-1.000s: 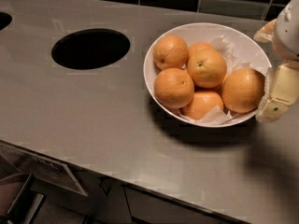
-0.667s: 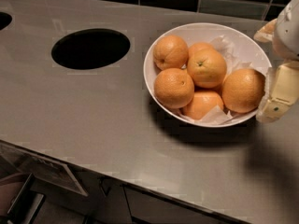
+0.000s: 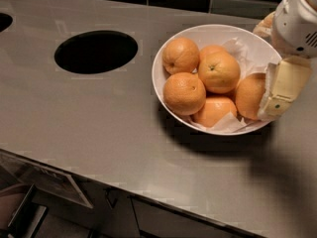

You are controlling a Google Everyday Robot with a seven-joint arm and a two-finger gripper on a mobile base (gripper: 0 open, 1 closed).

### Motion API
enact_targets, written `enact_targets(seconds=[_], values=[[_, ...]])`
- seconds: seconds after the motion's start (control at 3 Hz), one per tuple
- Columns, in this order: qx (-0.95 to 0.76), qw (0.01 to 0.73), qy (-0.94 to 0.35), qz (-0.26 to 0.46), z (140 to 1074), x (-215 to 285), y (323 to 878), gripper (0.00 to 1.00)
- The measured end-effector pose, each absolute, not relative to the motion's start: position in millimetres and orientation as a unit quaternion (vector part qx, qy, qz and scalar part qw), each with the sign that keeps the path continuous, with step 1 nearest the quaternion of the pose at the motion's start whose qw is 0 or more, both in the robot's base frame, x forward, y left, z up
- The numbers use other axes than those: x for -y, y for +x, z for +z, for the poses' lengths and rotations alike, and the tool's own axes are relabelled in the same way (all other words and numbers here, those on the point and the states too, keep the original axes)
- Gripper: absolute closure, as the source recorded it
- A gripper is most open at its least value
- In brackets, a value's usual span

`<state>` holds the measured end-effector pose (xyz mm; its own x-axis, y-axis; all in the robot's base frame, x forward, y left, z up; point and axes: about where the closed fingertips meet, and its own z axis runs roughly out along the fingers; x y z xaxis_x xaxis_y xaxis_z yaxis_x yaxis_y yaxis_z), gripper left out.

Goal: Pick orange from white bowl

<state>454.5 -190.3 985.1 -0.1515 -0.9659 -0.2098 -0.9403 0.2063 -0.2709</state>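
Note:
The white bowl (image 3: 208, 32) stands on the grey counter at centre right and holds several oranges on white paper. The orange (image 3: 219, 72), yellow-orange with a small dark green stem mark, lies on top in the middle of the pile. Other oranges lie at the back left (image 3: 182, 55), front left (image 3: 184, 93), front (image 3: 214, 111) and right (image 3: 249, 96). My gripper (image 3: 273, 58) is at the bowl's right rim, open and empty. Its near finger (image 3: 281, 89) hangs in front of the right-hand orange. Its far finger (image 3: 264, 26) shows behind the rim.
A black oval hole (image 3: 95, 51) is cut in the counter left of the bowl, and part of another hole (image 3: 3, 21) shows at the far left. Dark tiles run along the back. The counter's front edge (image 3: 148, 197) runs diagonally below, with cabinet fronts under it.
My gripper has moved a little left, so its near finger now overlaps the bowl's right side. The bowl and oranges have not moved.

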Motion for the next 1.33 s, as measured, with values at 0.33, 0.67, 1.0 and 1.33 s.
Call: enact_targets(seconds=[0.33,0.67,1.0,1.33], values=[[-0.749,0.164,-0.641,-0.037,980,176,462,0.00],[-0.746,0.159,-0.646,-0.034,974,168,468,0.00],[-0.743,0.157,-0.650,-0.031,970,162,470,0.00],[-0.739,0.156,-0.655,-0.032,968,158,474,0.00]])
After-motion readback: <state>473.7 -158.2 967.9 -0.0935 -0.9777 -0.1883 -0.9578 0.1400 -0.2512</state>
